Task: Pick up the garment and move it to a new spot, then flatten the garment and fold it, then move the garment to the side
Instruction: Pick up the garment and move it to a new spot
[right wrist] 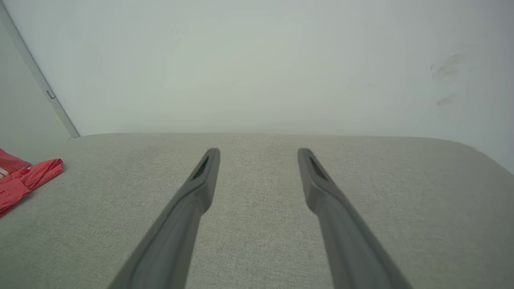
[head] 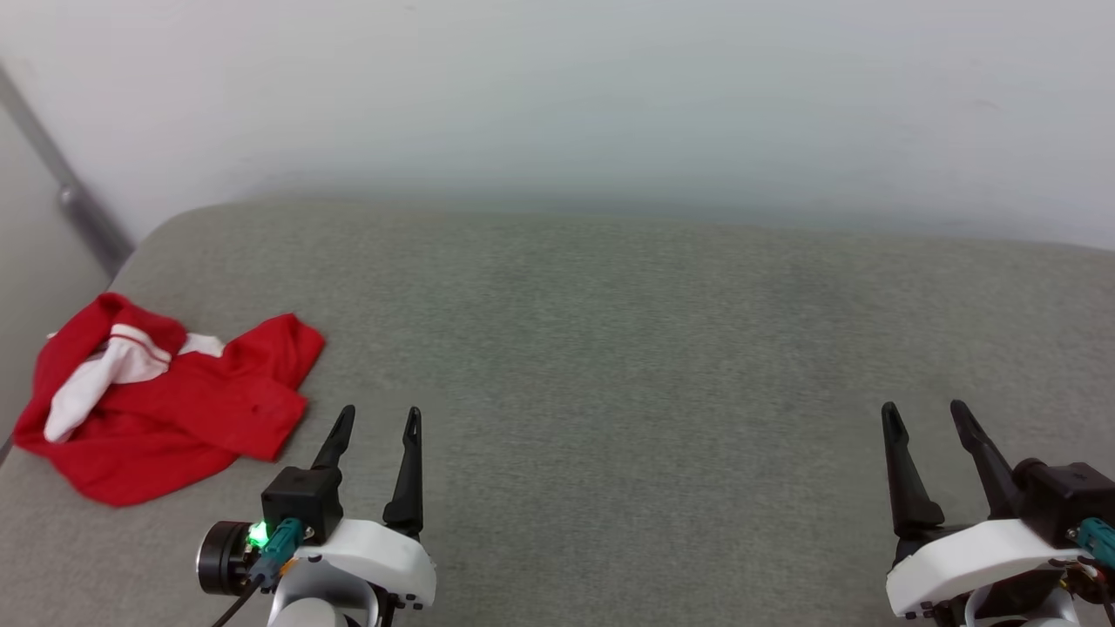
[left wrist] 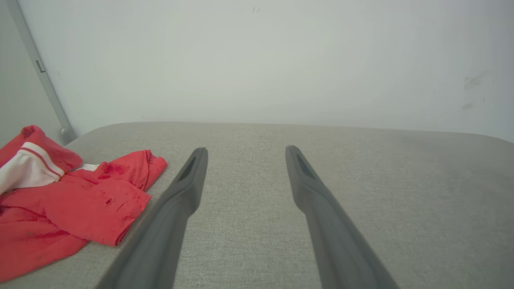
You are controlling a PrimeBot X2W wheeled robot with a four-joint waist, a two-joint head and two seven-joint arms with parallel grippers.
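You're looking at a grey fabric-covered surface (head: 610, 348) with a rounded far-left corner. The red garment (head: 192, 418) lies crumpled on it by the left edge, a white sleeve uppermost.

one garment (head: 165, 409), two grippers: left gripper (head: 381, 416), right gripper (head: 923, 411).

Jaws wide: left pincer (head: 381, 411), right pincer (head: 922, 406); likely hovering.

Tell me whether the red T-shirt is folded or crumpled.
Crumpled: the bright red soft-fabric T-shirt lies bunched in uneven folds, its white sleeve twisted on top.
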